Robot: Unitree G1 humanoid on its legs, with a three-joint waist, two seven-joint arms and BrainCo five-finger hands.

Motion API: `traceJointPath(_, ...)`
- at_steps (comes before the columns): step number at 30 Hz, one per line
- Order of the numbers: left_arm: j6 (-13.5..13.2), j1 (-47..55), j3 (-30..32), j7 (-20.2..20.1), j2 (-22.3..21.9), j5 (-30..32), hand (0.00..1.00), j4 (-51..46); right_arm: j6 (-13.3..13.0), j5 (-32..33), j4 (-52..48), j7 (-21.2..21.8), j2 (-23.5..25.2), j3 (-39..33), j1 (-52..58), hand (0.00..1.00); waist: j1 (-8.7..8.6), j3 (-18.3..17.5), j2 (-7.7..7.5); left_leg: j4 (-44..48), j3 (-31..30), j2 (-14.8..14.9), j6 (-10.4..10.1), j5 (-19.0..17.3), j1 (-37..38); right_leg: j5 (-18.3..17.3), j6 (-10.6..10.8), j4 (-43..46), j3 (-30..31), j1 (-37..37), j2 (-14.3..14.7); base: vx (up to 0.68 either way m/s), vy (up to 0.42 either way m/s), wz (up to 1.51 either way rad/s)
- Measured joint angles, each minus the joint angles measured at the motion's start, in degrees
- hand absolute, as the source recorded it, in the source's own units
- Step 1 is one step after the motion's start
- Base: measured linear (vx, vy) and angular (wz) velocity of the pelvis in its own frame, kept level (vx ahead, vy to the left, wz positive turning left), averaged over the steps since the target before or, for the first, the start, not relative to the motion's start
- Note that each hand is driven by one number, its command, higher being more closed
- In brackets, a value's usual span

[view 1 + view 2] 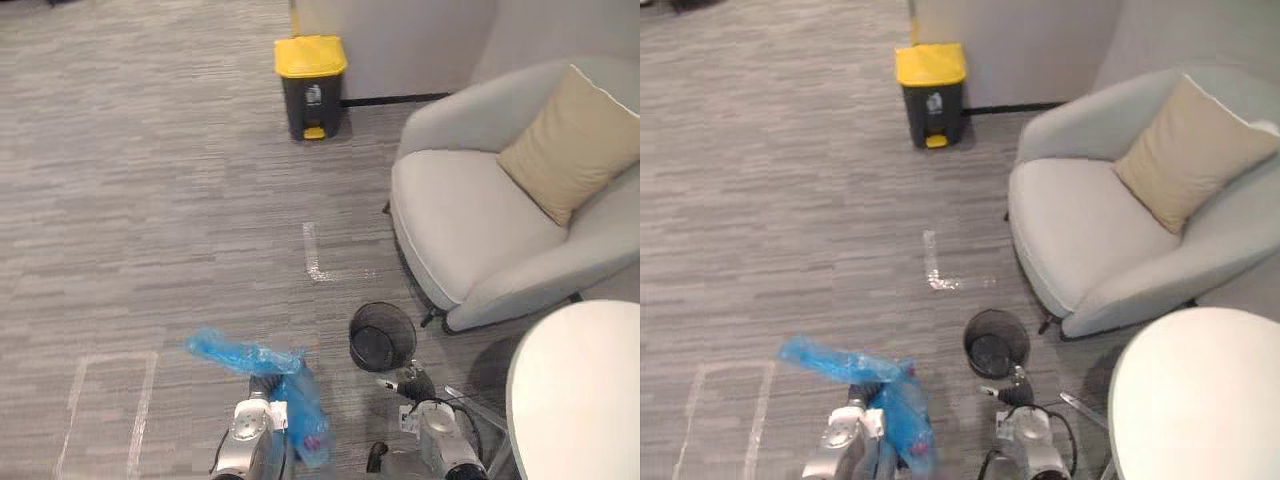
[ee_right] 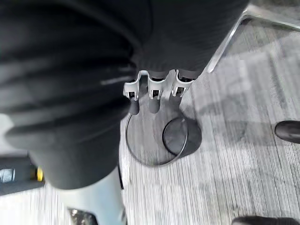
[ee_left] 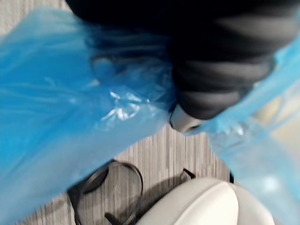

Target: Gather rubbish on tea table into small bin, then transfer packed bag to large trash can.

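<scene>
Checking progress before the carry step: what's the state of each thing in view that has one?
blue bag: out of the bin, bunched at the left hand.
small bin: upright on the floor, no liner, looks empty.
large trash can: upright, yellow lid shut.
right hand: open, fingers straight, holding nothing, near the small bin.
cushion: leaning on the armchair back.

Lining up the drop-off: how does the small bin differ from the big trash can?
The small bin is round, black mesh, open-topped and looks empty; the big trash can is boxy, dark, with a shut yellow lid. The small bin stands by the armchair, the big one at the wall. Both stand upright on carpet.
</scene>
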Motion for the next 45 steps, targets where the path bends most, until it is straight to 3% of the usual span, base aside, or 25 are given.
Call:
traceJointPath(1, 0.0, -0.1, 0.1, 0.0, 0.0, 0.2, 1.0, 0.5, 0.1, 0.0, 0.0, -0.1, -0.3, -0.2, -0.1, 0.0, -0.43, 0.2, 0.48, -1.8, 0.1, -0.4, -0.9, -0.7, 1.1, 0.3, 0.5, -0.5, -0.3, 0.9, 0.4, -0.03, 0.136, 0.5)
traceJointPath(3, 0.1, -0.1, -0.1, 0.1, 0.9, 1.0, 1.0, 1.5, 0.4, 0.0, 1.6, -0.1, -0.1, -0.2, -0.5, 0.0, -0.32, 0.3, -0.57, -9.2, 0.0, -3.5, 0.6, 3.8, 3.8, 2.0, 1.0, -2.8, 0.5, 1.2, -0.9, -0.04, 0.171, 0.23)
traceJointPath(7, 0.2, 0.5, 0.6, 0.1, 2.9, 2.1, 1.0, 2.4, 0.8, -0.1, 3.6, 0.0, 0.5, -0.1, -0.6, 0.0, -0.34, 0.4, -0.89, -18.7, -1.1, -7.0, 1.8, 7.8, 7.5, 2.9, 2.6, -4.8, 0.4, 1.8, -2.2, -0.04, 0.146, 0.14)
traceJointPath(10, 0.2, 1.1, 1.4, 0.2, 3.4, 2.1, 1.0, 3.1, 1.2, -0.2, 4.1, 0.0, 0.5, -0.1, -0.5, 0.0, -0.63, 0.8, -1.95, -18.8, -1.7, -9.7, 3.3, 6.5, 8.4, -1.3, 4.0, -0.3, 0.3, 1.5, -4.8, 0.03, 0.131, 0.34)
traceJointPath(12, 0.2, 1.6, 2.3, 0.2, 3.5, 2.1, 1.0, 3.3, 1.4, -1.5, 4.1, 0.0, 0.3, -1.0, -0.5, 0.0, -0.63, 1.3, -3.87, -15.0, -2.1, -12.5, 4.7, 3.7, 8.2, -5.7, 4.1, 5.4, 0.5, 1.2, -8.5, 0.1, 0.096, 0.63)
traceJointPath(14, 0.4, 2.0, 2.7, 0.3, 3.5, 2.0, 1.0, 3.4, 1.4, -2.0, 4.1, 0.1, 0.1, -1.5, -0.6, 0.0, -0.82, 1.5, -4.75, -12.4, -4.6, -13.9, 5.4, 1.4, 7.9, -6.0, 0.3, 11.0, 2.4, 0.9, -9.9, 0.15, 0.081, 0.56)
traceJointPath(15, 1.0, 1.9, 2.8, 0.4, 3.4, 2.0, 1.0, 3.5, 1.5, -2.2, 4.0, 0.2, 0.0, -1.5, -0.8, 0.0, -0.97, 2.1, -3.64, -10.1, -7.1, -13.8, 6.8, -0.1, 8.1, -3.0, -4.4, 21.9, 5.6, -3.6, -9.8, 0.25, 0.107, 0.69)
traceJointPath(18, 1.0, 1.7, 2.8, 0.4, 4.2, 2.0, 1.0, 3.5, 1.4, -2.2, 4.0, 0.4, 1.1, -0.3, -0.8, 0.0, -0.9, 2.6, -2.63, -7.0, -10.3, -11.2, 7.0, -3.7, 9.1, -7.9, -2.3, 29.1, 11.2, -11.5, -2.2, 0.23, 0.048, 0.48)
traceJointPath(20, 1.1, 1.2, 2.8, 0.4, 4.4, 2.0, 1.0, 4.5, 1.4, -2.2, 4.1, 0.3, 1.3, 0.0, -1.0, 0.0, -1.01, 2.9, -2.95, -7.4, -11.8, -11.1, 7.1, -5.7, 11.7, -7.7, -2.2, 25.9, 10.1, -16.0, 2.1, 0.33, 0.005, 0.28)
traceJointPath(22, 1.1, 1.1, 2.7, 0.4, 4.4, 2.0, 1.0, 5.1, 1.4, -2.2, 4.1, 0.3, 0.7, 0.0, -0.4, 0.0, -1.63, 3.1, -2.52, -8.6, -13.3, -11.3, 6.6, -7.2, 14.5, -5.2, -2.1, 19.4, 8.4, -18.2, 4.9, 0.41, -0.004, 0.43)
traceJointPath(23, 1.1, 1.2, 2.5, 0.3, 4.5, 2.0, 1.0, 5.2, 1.4, -2.1, 4.0, 0.3, 0.5, -0.3, 0.6, 0.0, -2.55, 3.0, -2.54, -9.4, -15.0, -11.7, 5.8, -8.0, 15.8, -2.4, -2.9, 13.5, 8.1, -18.1, 6.1, 0.41, -0.019, 0.73)
traceJointPath(25, 1.0, 1.1, 2.3, 0.3, 4.3, 2.0, 1.0, 5.1, 1.5, -2.1, 4.0, 0.3, 0.2, -2.2, 2.6, 0.0, -3.85, 2.1, -3.4, -8.5, -17.3, -12.4, 4.9, -10.3, 17.7, 1.3, -5.6, 11.6, 8.2, -19.1, 6.4, 0.52, -0.074, 0.96)
traceJointPath(26, 1.1, 1.4, 2.4, 0.3, 4.0, 2.1, 1.0, 5.2, 1.5, -2.0, 4.0, 0.3, 0.3, -3.1, 3.8, 0.0, -4.15, 1.1, -3.13, -6.4, -18.2, -12.0, 3.8, -11.8, 18.4, 5.9, -6.9, 10.0, 8.1, -18.0, 7.2, 0.77, -0.099, 0.88)
traceJointPath(28, 1.1, 1.3, 2.7, 0.3, 3.2, 2.1, 1.0, 5.0, 1.5, -1.7, 3.8, 0.2, 0.3, -4.4, 3.4, 0.0, -4.23, 0.6, -1.62, -0.9, -17.2, -10.3, 1.4, -12.2, 16.7, 5.5, -7.6, 8.7, 6.2, -16.1, 7.8, 0.61, -0.058, 0.43)
traceJointPath(29, 1.1, 1.3, 2.9, 0.4, 1.8, 2.1, 1.0, 4.3, 1.4, -1.5, 2.1, 0.2, -0.2, -4.3, 3.7, 0.0, -4.46, 0.8, -0.93, 9.3, -13.9, -9.7, -2.3, -10.0, 13.4, 5.0, -8.1, 6.7, 5.6, -12.7, 8.0, 0.52, -0.047, 0.21)
traceJointPath(30, 1.1, 1.6, 3.3, 0.3, 1.4, 2.1, 1.0, 3.6, 1.4, -1.1, 0.7, 0.2, -0.4, -3.9, 4.1, 0.0, -4.46, 1.0, -0.34, 15.4, -12.4, -9.2, -4.4, -8.5, 11.5, 5.0, -8.1, 5.3, 5.5, -10.4, 8.4, 0.87, -0.023, 0.09)
traceJointPath(31, 1.1, 2.4, 4.3, 0.1, 0.0, 2.1, 1.0, 1.7, 1.2, -0.9, -1.7, 0.1, -0.4, -2.5, 4.3, 0.0, -3.76, 1.4, 0.14, 28.2, -9.0, -6.3, -4.7, -5.8, 7.4, 4.7, -8.3, 1.9, 6.6, -4.9, 9.5, 0.57, 0.031, -0.18)
traceJointPath(32, 0.9, 2.7, 5.2, 0.1, -0.6, 2.0, 1.0, -0.2, 1.1, -0.8, -2.4, 0.0, 0.4, -1.6, 4.4, 0.0, -3.09, 1.5, 0.06, 37.0, -5.0, -3.2, -1.9, -8.6, 4.5, 3.6, -9.1, -0.4, 8.6, -0.6, 10.1, 0.65, 0.08, -0.31)
traceJointPath(33, 0.9, 2.7, 5.3, 0.1, -0.7, 2.0, 1.0, -1.0, 0.9, 0.1, -2.8, 0.0, 1.0, -1.1, 4.0, 0.0, -2.44, 1.7, -0.25, 39.6, -3.4, -1.8, -0.8, -9.9, 2.8, 3.0, -9.2, -1.2, 9.5, 1.3, 10.0, 0.48, 0.1, -0.47)
traceJointPath(35, 0.9, 2.1, 5.3, 0.1, -0.8, 2.0, 1.0, -2.9, 0.6, 0.5, -3.4, -0.1, 2.2, -1.0, 2.9, 0.0, -0.97, 2.1, -1.28, 40.0, -1.8, 0.6, 1.3, -12.5, -2.1, 2.3, -9.0, -2.2, 11.9, 3.9, 9.2, 0.44, 0.126, -0.55)
traceJointPath(38, 0.9, 1.4, 5.5, -0.1, -1.6, 2.1, 1.0, -4.3, 0.5, 1.1, -3.4, -0.2, 3.1, -1.3, 1.4, 0.0, 0.57, 2.8, -2.25, 26.2, -5.4, 1.7, -0.3, -12.8, -8.6, 0.4, -6.3, -2.3, 15.3, 6.6, 5.4, 0.39, 0.239, -0.73)
traceJointPath(39, 0.9, 1.8, 5.5, 0.0, -3.0, 2.1, 1.0, -4.0, 0.3, 1.2, -3.3, -0.3, 2.5, -2.2, 2.0, 0.0, 1.12, 2.2, -0.28, 8.6, -10.9, 2.2, -3.2, -5.2, -6.9, -2.0, -2.6, -1.6, 17.5, 7.4, 5.2, 0.42, 0.376, -0.78)
traceJointPath(40, 0.9, 1.5, 5.4, 0.0, -3.3, 2.1, 1.0, -2.5, 0.5, 1.2, -1.7, -0.5, 2.5, -3.1, 1.6, 0.0, 1.17, 2.6, -0.71, 6.6, -11.1, 1.8, -4.5, 0.4, -6.0, -5.3, 0.5, -1.3, 19.8, 8.3, 3.5, 0.41, 0.401, -0.73)
traceJointPath(41, 1.0, 0.8, 5.5, 0.0, -3.1, 2.1, 1.0, -1.6, 0.7, 1.2, -1.3, -0.4, 2.7, -3.0, 1.4, 0.0, 1.01, 2.5, -1.24, 6.3, -10.5, 1.2, -5.3, -1.1, -5.6, -5.4, 0.7, -0.9, 20.2, 8.1, 2.7, 0.39, 0.37, -0.45)
traceJointPath(45, 0.9, 0.9, 5.5, 0.3, -2.5, 2.1, 1.0, -1.8, 1.0, 0.6, -0.9, -0.1, 3.2, -2.6, 2.2, 0.0, 1.52, 2.1, -1.9, 10.1, -3.1, -0.2, -1.9, -9.3, -0.5, -4.4, 1.8, 9.3, 26.3, 4.6, 0.4, 0.36, 0.263, -0.78)
